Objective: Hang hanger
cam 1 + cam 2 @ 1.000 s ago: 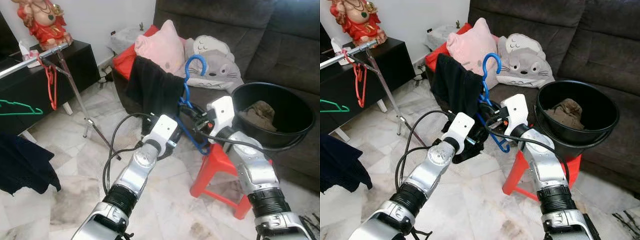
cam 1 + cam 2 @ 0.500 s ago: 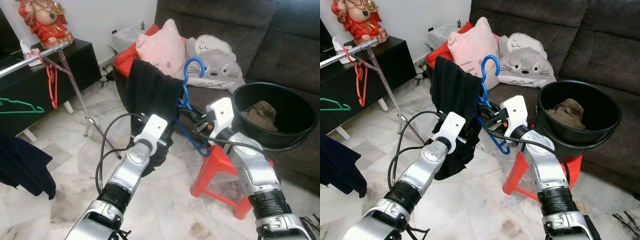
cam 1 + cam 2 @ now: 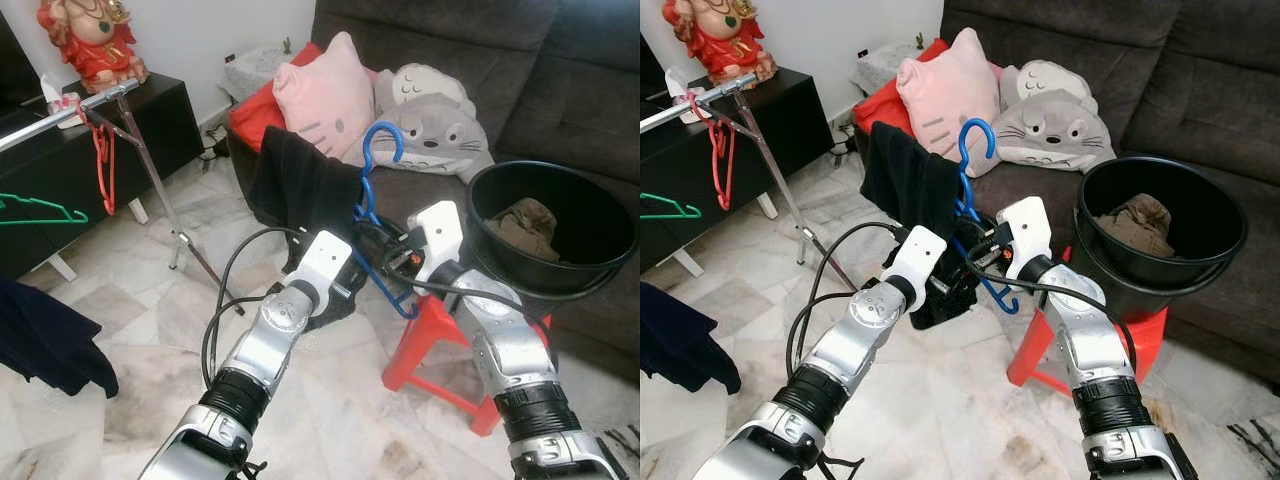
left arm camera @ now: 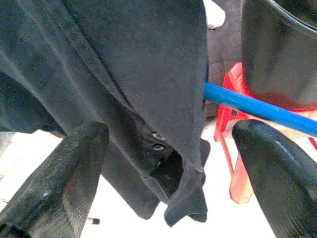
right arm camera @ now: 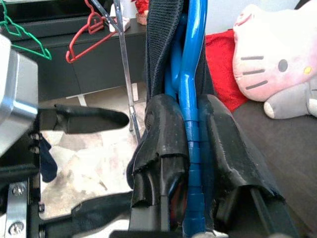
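Hanger [image 3: 378,205]: blue plastic, dark garment [image 3: 305,190] draped over one shoulder; I hold it directly ahead of both grippers.
Right gripper [image 5: 190,144]: fingers closed on the hanger's neck, blue stem pinched between the pads.
Left gripper [image 4: 168,163]: fingers spread wide, garment hanging between them, gripping nothing.
Orientation: hook points up and curls to the right; long axis slopes down from the garment shoulder toward my right gripper.
Rail [image 3: 70,108]: well off beyond my left gripper, red hanger [image 3: 103,165] on it.
Risk: I judge the one-sided garment may slide off, or twist the hanger in my pinch, during the carry.
Risk: a turned hook could miss the rail.
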`<state>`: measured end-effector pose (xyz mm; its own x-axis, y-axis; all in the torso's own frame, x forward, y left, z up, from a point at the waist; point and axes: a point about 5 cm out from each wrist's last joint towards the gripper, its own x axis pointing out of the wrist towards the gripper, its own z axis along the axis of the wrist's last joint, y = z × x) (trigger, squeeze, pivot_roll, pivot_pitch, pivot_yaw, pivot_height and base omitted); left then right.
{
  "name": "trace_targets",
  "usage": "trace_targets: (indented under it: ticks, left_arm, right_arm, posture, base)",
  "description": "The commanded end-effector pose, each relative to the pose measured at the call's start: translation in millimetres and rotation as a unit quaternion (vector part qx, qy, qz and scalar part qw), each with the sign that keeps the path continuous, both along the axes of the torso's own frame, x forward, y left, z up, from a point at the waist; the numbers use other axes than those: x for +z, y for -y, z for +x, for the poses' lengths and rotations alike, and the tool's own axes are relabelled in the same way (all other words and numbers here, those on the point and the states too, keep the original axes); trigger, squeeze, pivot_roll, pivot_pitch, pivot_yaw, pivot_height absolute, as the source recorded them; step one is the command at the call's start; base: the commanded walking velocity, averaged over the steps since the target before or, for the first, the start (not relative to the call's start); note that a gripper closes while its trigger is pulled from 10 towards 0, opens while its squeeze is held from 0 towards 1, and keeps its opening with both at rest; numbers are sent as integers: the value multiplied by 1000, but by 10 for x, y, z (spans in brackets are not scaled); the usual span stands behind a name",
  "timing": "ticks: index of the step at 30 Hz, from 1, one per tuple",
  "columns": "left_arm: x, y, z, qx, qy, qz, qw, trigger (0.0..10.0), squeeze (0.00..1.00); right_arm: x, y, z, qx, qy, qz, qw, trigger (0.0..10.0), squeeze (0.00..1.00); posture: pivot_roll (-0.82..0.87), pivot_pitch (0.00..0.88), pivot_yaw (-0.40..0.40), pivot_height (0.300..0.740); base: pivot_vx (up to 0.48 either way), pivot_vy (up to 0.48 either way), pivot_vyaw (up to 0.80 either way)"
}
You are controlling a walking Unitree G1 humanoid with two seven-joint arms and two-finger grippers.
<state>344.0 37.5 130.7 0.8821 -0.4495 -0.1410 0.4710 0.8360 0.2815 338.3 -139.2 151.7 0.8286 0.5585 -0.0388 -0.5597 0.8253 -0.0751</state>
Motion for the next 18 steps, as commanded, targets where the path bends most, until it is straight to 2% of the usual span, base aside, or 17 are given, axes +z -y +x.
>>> trace_targets:
  ticks: [1, 7, 12, 18]
  left_arm:
    - [23, -47, 5, 7, 3, 4, 1000, 10000, 0]
    - [25, -235, 72, 49, 4, 14, 999, 10000, 0]
    - [1, -291, 82, 62, 5, 34, 998, 10000, 0]
    - [2, -314, 82, 71, 3, 32, 997, 10000, 0]
  right_arm:
    - [77, -18, 4, 6, 18, 7, 1000, 0, 0]
    - [58, -11, 1, 5, 16, 6, 1000, 0, 0]
    - [59, -20, 0, 6, 16, 6, 1000, 0, 0]
    - [60, -16, 0, 7, 16, 5, 1000, 0, 0]
  posture:
    - [-179, 65, 38, 740]
    - [-172, 65, 39, 740]
    - [-174, 65, 37, 740]
    - [-172, 63, 35, 740]
  base:
    - [0, 0, 0]
    - [0, 0, 0]
    - [0, 0, 0]
    - [0, 0, 0]
